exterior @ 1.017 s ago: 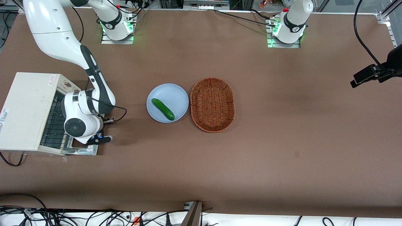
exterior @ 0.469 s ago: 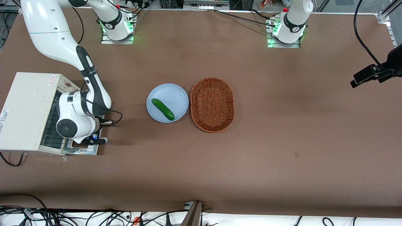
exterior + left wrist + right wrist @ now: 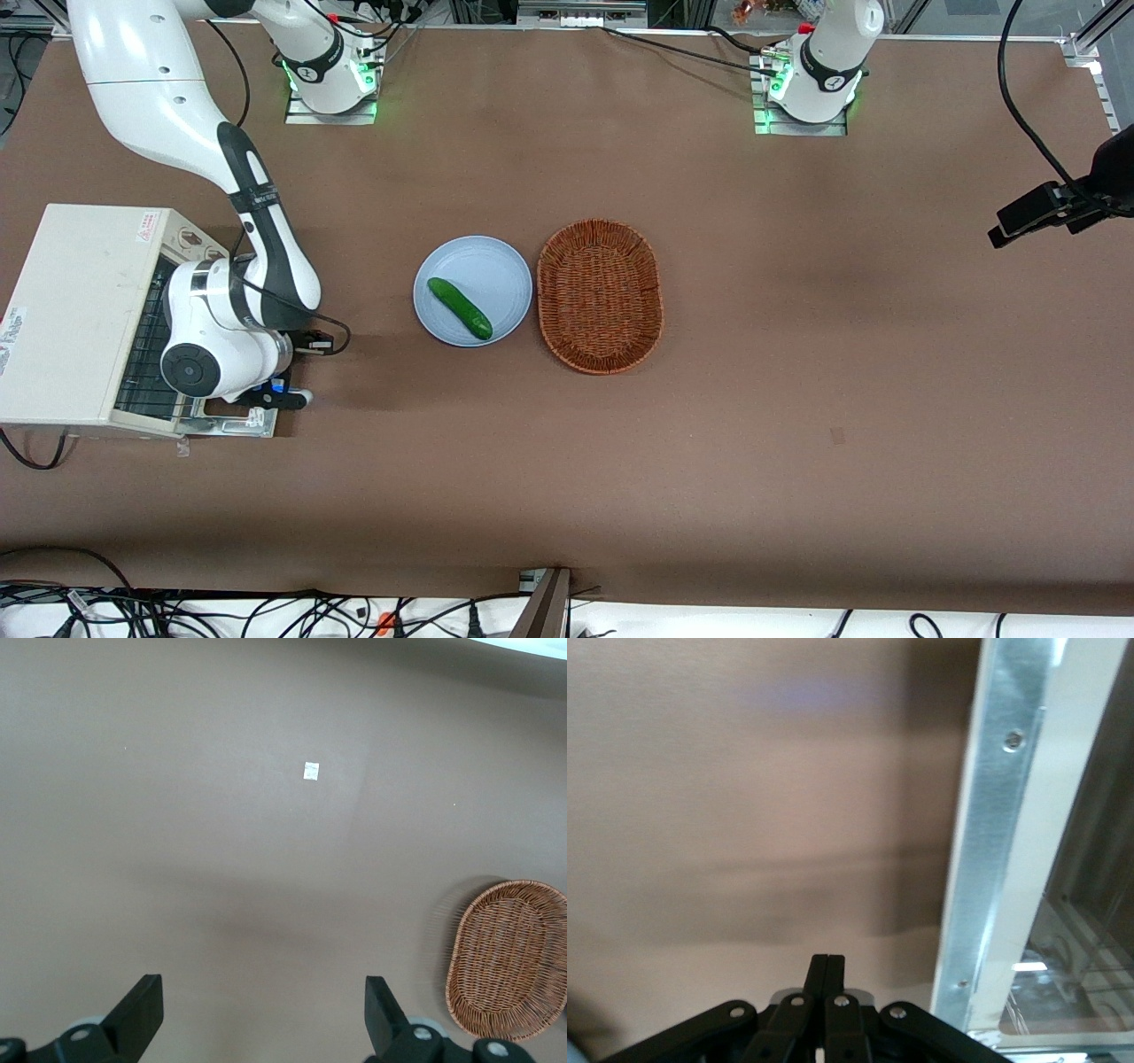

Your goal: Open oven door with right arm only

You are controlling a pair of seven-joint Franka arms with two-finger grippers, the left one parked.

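Observation:
The cream-white toaster oven (image 3: 80, 310) stands at the working arm's end of the table. Its oven door (image 3: 232, 426) lies folded down flat on the table in front of the oven, and the wire rack (image 3: 158, 354) inside shows. The right arm (image 3: 226, 328) hangs over the door and hides most of it. My gripper (image 3: 275, 399) sits low at the door's outer edge, shut with nothing between its fingers. In the right wrist view the shut gripper (image 3: 827, 967) is over bare table beside the door's shiny metal frame (image 3: 992, 842) and dark glass (image 3: 1090, 904).
A light blue plate (image 3: 496, 266) holding a green cucumber (image 3: 459, 308) sits mid-table, with an oval wicker basket (image 3: 600, 295) beside it. The basket (image 3: 507, 958) also shows in the left wrist view. The parked arm's black gripper reaches in at its end of the table.
The right arm's wrist shifted toward the oven over the door, then drew back slightly. The gripper stayed shut and low. The door has stayed flat.

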